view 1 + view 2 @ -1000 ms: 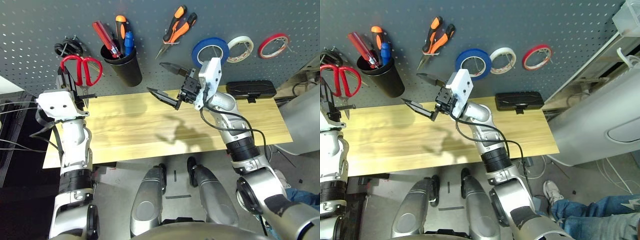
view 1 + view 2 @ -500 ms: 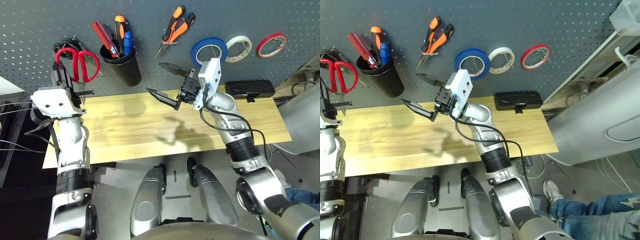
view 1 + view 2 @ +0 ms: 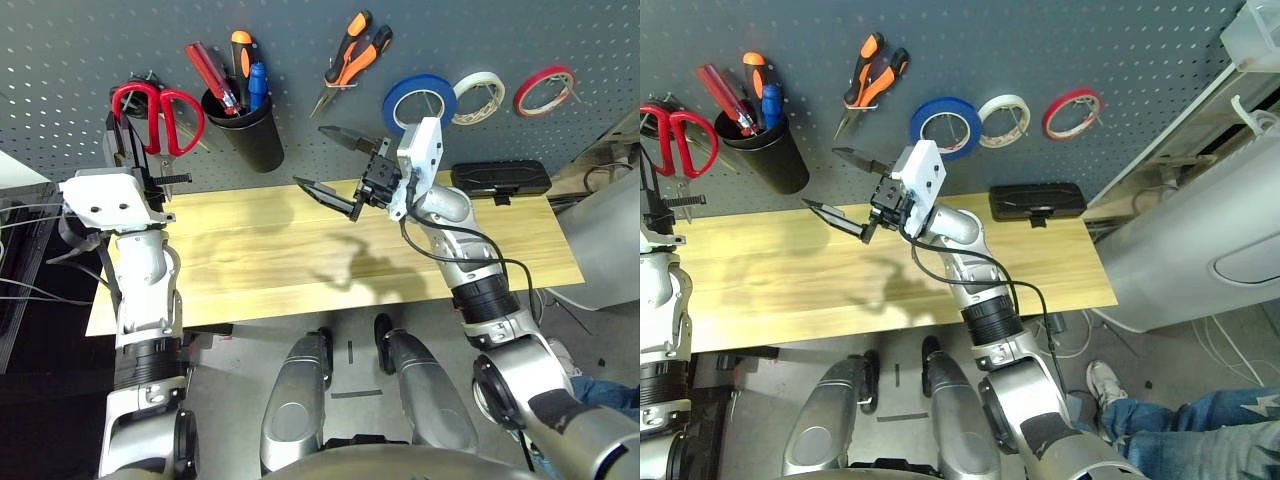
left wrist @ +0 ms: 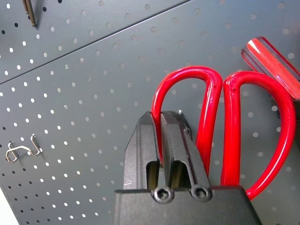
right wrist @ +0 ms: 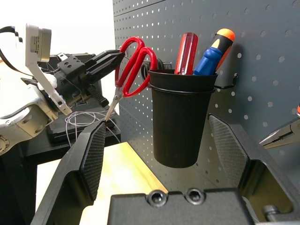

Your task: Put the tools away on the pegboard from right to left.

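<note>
— We're up at the pegboard (image 3: 80, 60), and our left hand (image 4: 164, 136) has its two black fingers pressed together on one red loop of the red-handled scissors (image 3: 155, 110). Where do they sit?

— Far left of the panel, handles up against the holes, blades pointing down toward the desk (image 3: 300, 250). From the right wrist view we see the scissors (image 5: 131, 65) just beside the black cup holder (image 5: 182, 122), on its left.

— And what's in the cup?

— We count three handles standing in it: a red screwdriver (image 3: 210, 75), an orange-topped one (image 3: 240, 55) and the small blue-handled screwdriver (image 3: 257, 85). Whether the scissors actually catch on a hook, we can't tell; the fingers cover that spot.

— The rest of the row?

— Right of the cup, the orange-and-black needle-nose pliers (image 3: 350, 60) hang tips down. Then the blue tape roll (image 3: 420, 100), a white tape roll (image 3: 480, 95) and a red tape roll (image 3: 547, 90), all on the board.

— Our right hand?

— Our right hand (image 3: 328, 165) hangs over the desk in front of the board, fingers spread wide with nothing between them, below the pliers. A black case (image 3: 500, 178) lies at the back right of the desk, against the panel.
</note>
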Controlling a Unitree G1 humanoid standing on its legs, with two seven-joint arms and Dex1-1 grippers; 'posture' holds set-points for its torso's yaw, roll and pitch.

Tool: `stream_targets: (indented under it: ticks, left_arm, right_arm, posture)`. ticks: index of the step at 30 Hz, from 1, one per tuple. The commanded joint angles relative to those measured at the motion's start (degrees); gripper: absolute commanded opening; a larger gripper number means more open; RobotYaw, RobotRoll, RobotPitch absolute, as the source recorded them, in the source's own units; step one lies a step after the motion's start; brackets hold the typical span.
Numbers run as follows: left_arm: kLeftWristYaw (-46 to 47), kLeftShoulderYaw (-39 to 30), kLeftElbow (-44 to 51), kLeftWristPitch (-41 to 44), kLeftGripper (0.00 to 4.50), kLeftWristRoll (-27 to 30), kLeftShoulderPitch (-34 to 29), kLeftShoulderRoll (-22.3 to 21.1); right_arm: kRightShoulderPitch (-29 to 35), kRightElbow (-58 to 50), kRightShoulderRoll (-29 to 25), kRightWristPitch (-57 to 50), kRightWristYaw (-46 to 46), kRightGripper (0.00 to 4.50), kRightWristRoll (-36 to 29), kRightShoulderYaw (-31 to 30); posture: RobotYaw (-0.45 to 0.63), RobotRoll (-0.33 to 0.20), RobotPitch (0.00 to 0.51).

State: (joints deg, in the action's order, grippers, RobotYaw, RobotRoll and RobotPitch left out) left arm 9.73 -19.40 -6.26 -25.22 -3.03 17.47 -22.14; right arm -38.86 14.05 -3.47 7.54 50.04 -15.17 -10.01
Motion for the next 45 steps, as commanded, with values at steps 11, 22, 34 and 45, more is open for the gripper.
stream_targets:
  ticks: [11, 22, 34, 45]
  left_arm:
    - [1.53, -3.67, -1.08, 1.96, 0.04, 1.35, -1.21, 0.32]
    - [-1.17, -3.11, -6.31, 6.78, 0.04, 4.72, 0.83, 0.34]
    - [-9.62, 4.83, -16.82, 8.17, 3.14, 3.07, -0.63, 1.38]
    - [-16.58, 11.08, -20.47, 14.72, 4.45, 3.5, -1.86, 4.81]
  right_arm:
    - [0.66, 0.31, 0.34, 0.17, 0.41, 4.5, 0.15, -0.85]
    - [0.26, 0.81, 0.39, 0.15, 0.49, 4.5, 0.26, -0.86]
    - [1.81, 6.79, 0.81, -2.81, -7.55, 4.5, -0.68, 4.5]
    - [3.06, 27.94, -2.39, 1.27, -19.52, 4.5, 1.93, 13.84]
  posture:
    - [0.15, 0.0, 0.274]
    - [0.15, 0.0, 0.272]
    - [0.15, 0.0, 0.272]
    - [0.14, 0.0, 0.296]
